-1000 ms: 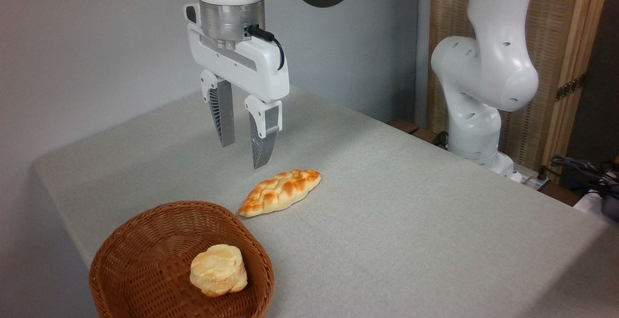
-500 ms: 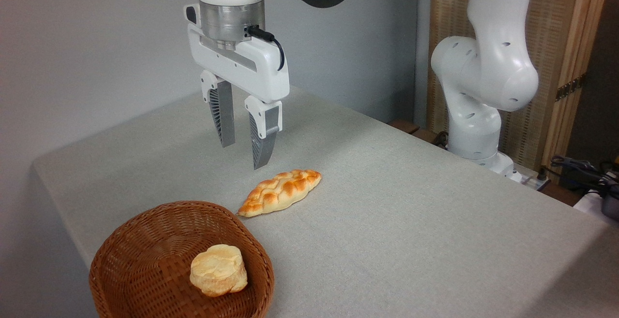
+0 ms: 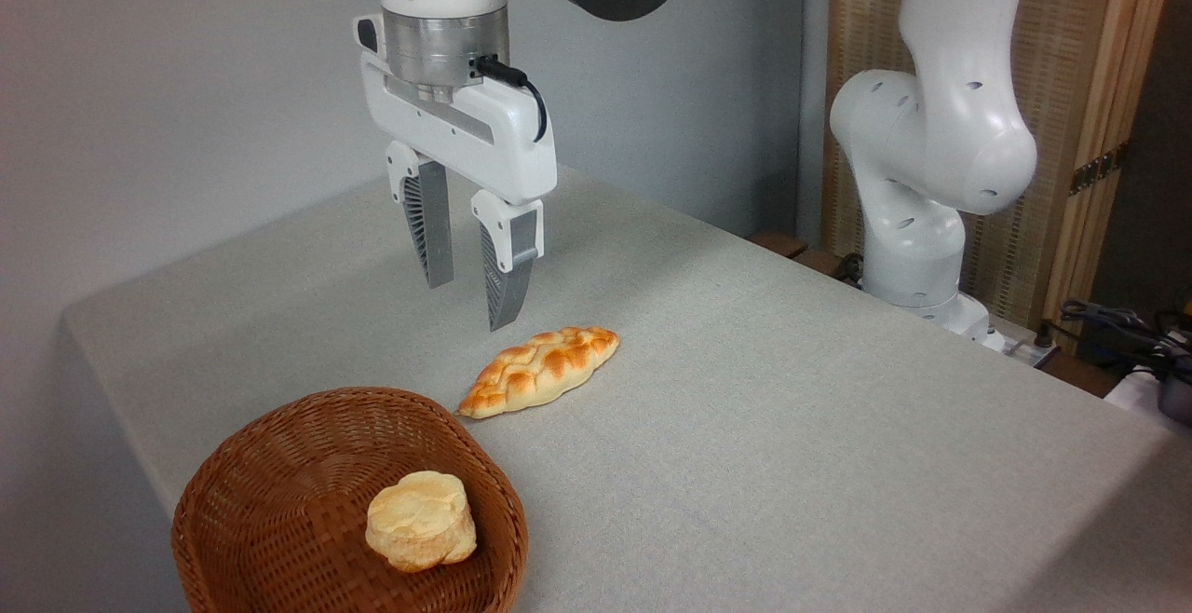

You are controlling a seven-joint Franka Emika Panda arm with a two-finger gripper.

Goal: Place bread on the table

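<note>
The bread (image 3: 421,520), a small pale golden bun with a flaky top, lies inside a brown wicker basket (image 3: 279,492) at the front left of the table (image 3: 792,427), which is covered in light grey cloth. My gripper (image 3: 468,304) hangs in the air well behind and above the basket, pointing down. Its two fingers stand apart with nothing between them, so it is open. The bun is untouched.
A long braided orange-brown loaf (image 3: 540,371) lies on the cloth just right of and below the gripper, behind the basket. The arm's white base (image 3: 917,212) stands at the table's far right edge. Cables (image 3: 1117,324) lie off the right side.
The gripper has barely moved; it stays open. The bun, the loaf and the basket have not moved.
</note>
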